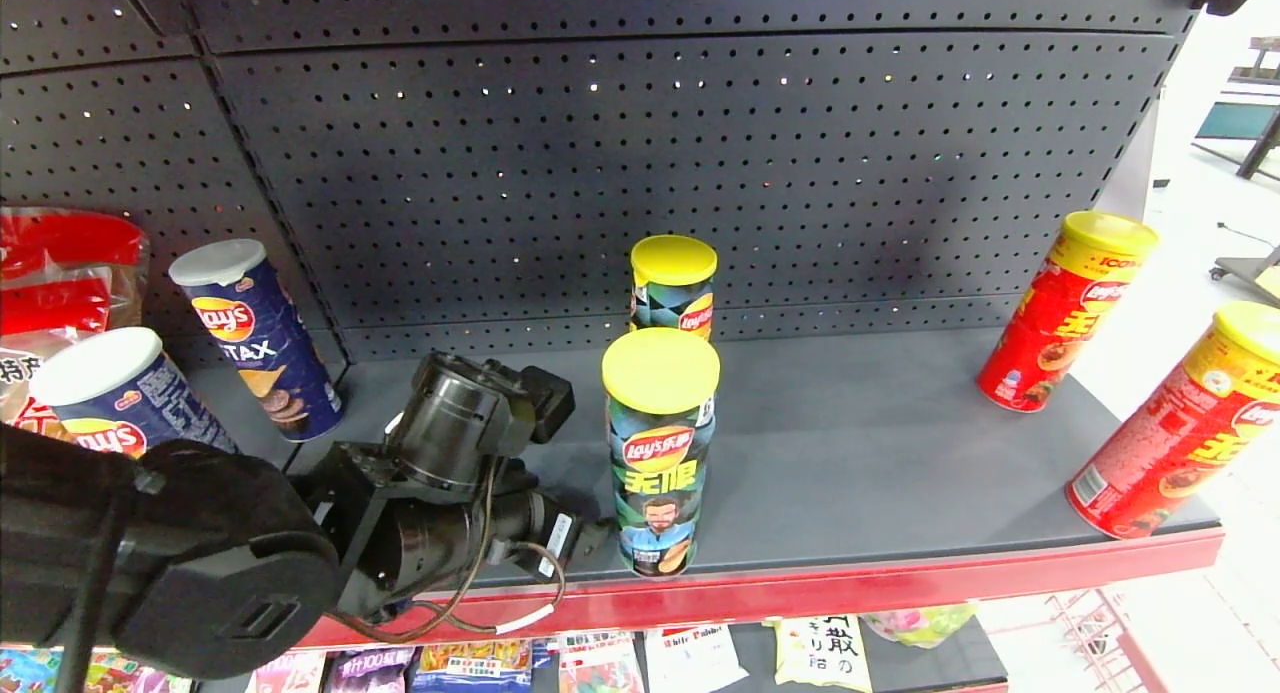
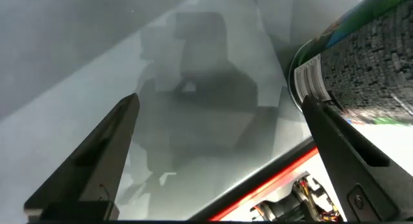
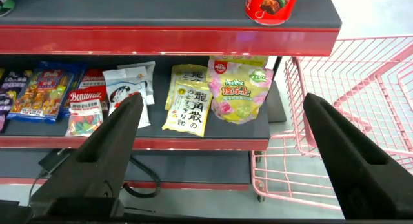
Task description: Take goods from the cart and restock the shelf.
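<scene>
Green can [image 2: 368,62] cut off beside left jaws, apart; right jaws apart, pink cart [image 3: 374,88] cropped

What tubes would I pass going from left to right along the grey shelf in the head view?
Near blue cardboard tube with a white lid → farther blue white-lidded tube → front green tube with a yellow lid → red tube with a yellow lid → nearer red yellow-lidded tube at the shelf's right end.

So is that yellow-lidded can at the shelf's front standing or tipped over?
Standing upright: the can rests on its base on the shelf, yellow lid on top. The open fingers of the left gripper sit beside it.
</scene>
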Available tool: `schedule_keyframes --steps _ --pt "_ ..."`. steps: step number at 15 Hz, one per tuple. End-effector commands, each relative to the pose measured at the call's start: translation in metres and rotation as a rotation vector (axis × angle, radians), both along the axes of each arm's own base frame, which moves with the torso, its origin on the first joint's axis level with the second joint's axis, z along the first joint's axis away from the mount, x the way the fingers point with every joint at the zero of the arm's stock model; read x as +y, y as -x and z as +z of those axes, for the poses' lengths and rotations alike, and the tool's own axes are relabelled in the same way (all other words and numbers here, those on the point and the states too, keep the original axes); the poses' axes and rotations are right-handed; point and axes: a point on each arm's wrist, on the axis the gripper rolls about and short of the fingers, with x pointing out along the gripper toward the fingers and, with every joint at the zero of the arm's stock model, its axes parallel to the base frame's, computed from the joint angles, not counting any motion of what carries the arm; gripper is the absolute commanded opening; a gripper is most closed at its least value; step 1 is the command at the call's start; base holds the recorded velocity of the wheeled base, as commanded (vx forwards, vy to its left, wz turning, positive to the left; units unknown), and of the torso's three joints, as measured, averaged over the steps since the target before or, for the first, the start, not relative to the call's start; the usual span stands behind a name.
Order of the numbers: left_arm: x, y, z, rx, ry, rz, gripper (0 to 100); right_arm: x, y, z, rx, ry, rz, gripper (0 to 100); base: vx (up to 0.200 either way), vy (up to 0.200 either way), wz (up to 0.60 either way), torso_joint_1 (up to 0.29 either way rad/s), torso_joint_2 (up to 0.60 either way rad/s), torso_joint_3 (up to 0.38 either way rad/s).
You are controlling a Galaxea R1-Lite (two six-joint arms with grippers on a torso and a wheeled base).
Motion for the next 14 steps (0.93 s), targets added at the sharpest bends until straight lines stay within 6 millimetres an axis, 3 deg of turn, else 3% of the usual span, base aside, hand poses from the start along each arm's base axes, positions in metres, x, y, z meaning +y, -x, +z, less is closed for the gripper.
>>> schedule_keyframes --steps 1,14 --pt "-0.0014 -0.0002 0.0 -0.004 0.002 -0.002 100 0.0 -0.0001 0.0 0.001 0.0 0.0 100 0.0 0.0 0.0 0.0 0.0 0.0" --pt "-0.0059 -0.0006 0.0019 -0.025 0.02 -0.012 100 0.0 -0.0001 0.0 0.001 0.002 0.001 100 0.0 0.0 0.0 0.0 0.0 0.0"
